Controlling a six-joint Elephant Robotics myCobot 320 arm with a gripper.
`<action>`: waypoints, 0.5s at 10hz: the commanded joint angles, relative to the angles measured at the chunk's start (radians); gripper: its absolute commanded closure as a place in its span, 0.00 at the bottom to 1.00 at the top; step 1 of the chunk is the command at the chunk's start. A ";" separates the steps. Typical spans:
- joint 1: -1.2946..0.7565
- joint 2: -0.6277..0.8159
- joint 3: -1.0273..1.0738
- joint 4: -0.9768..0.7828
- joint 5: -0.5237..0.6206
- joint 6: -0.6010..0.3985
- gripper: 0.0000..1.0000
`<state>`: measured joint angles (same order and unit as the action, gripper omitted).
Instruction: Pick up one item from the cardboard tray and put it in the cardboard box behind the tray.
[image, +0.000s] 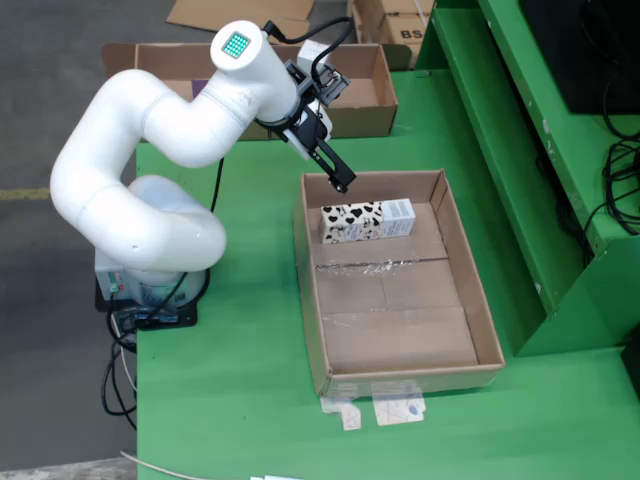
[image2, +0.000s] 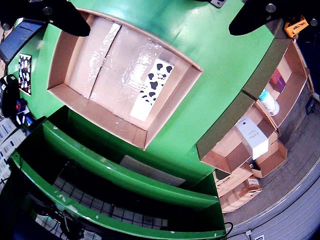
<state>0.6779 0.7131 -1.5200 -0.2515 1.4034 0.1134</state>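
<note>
With the gripper (image: 340, 183) open and empty above the tray's (image: 480, 310) far-left corner, centre it over the cow-patterned carton (image: 366, 220) lying against the tray's far wall, then descend squarely.

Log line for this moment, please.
gripper: open, empty | over tray rim | carton: lying in tray | box: behind

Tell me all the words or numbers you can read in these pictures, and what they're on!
"BS" – on the brown cardboard carton behind the table; the rest is cut off.
Black-and-white cow-patterned carton in the tray: print too small to read.
White box in the wrist view: lettering too blurred.
Orange tag: blurred.
</note>
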 joint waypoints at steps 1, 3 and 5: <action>-1.088 -0.208 0.083 0.147 0.522 -0.733 0.00; -1.444 -0.508 0.365 0.004 0.679 -1.035 0.00; -1.640 -0.763 0.581 -0.071 0.752 -1.207 0.00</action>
<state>0.4294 0.4831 -1.3758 -0.1948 1.6490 -0.1333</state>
